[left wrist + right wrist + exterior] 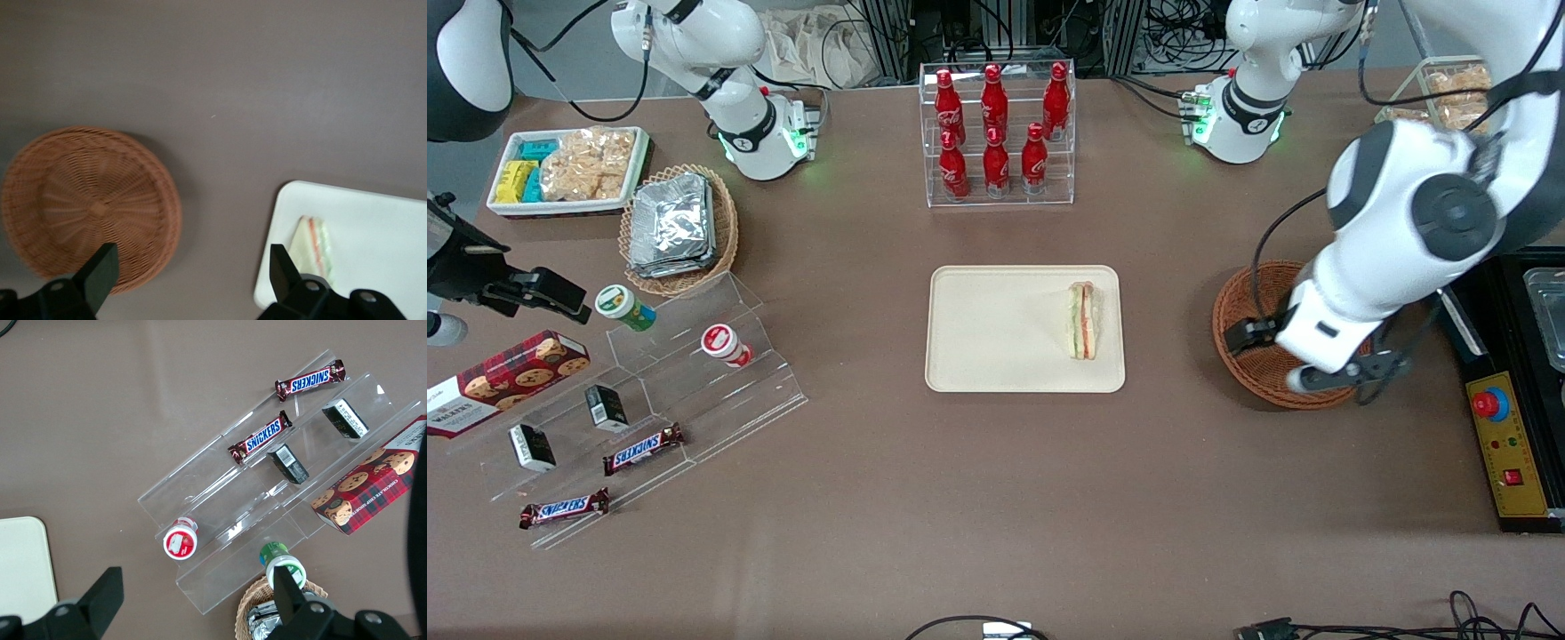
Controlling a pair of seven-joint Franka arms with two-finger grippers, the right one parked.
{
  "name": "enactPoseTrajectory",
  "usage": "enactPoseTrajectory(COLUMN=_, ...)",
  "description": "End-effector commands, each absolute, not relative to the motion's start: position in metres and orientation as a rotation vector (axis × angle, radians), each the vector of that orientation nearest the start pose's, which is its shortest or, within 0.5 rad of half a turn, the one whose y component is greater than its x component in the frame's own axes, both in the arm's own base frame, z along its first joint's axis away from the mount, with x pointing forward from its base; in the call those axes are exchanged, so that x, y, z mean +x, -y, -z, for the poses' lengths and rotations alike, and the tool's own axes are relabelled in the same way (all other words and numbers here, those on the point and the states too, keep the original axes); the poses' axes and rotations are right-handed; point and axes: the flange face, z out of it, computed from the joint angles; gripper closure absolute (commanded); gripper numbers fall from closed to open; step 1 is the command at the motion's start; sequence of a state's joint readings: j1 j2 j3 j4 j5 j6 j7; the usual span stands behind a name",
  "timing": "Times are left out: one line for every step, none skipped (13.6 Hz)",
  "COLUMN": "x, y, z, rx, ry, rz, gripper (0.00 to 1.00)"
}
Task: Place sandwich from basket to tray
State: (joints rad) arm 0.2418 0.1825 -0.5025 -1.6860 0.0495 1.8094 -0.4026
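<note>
the basket [1249, 307] is reddish-brown woven wicker, rough and ribbed, with a tight spiral weave across its floor in the left wrist view [93, 203]. the tray [996, 333] looks like smooth cream plastic with a matt finish. the sandwich [1083, 322] on it shows soft pale bread. the counter [996, 498] is a matt brown surface, even and without sheen. the gripper [190, 277], above the counter between basket and tray, has black matt plastic fingers [100, 270], spread apart. the working arm's shell [1405, 222] is glossy white plastic.
</note>
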Motion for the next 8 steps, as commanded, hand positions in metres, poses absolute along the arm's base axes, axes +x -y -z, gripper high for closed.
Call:
enactPoseTrajectory(x=0.57, y=0.097, z=-0.54, rx=-3.171, ry=0.118, rz=-0.086, gripper=0.0)
enactPoseTrajectory(x=0.563, y=0.079, z=-0.553, rx=-3.172, ry=0.09, rz=-0.094, gripper=0.0)
enactPoseTrajectory(x=0.556, y=0.066, z=-0.563, rx=-3.17, ry=0.06, rz=-0.106, gripper=0.0)
enactPoseTrajectory(x=0.548, y=0.061, z=-0.574, rx=-3.165, ry=0.025, rz=-0.108, gripper=0.0)
enactPoseTrajectory(x=0.542, y=0.055, z=-0.583, rx=-3.161, ry=0.026, rz=-0.107, gripper=0.0)
enactPoseTrajectory(x=0.537, y=0.048, z=-0.589, rx=-3.157, ry=0.032, rz=-0.116, gripper=0.0)
enactPoseTrajectory(x=0.533, y=0.045, z=-0.594, rx=-3.155, ry=-0.006, rz=-0.118, gripper=0.0)
enactPoseTrajectory(x=0.531, y=0.043, z=-0.599, rx=-3.148, ry=-0.086, rz=-0.102, gripper=0.0)
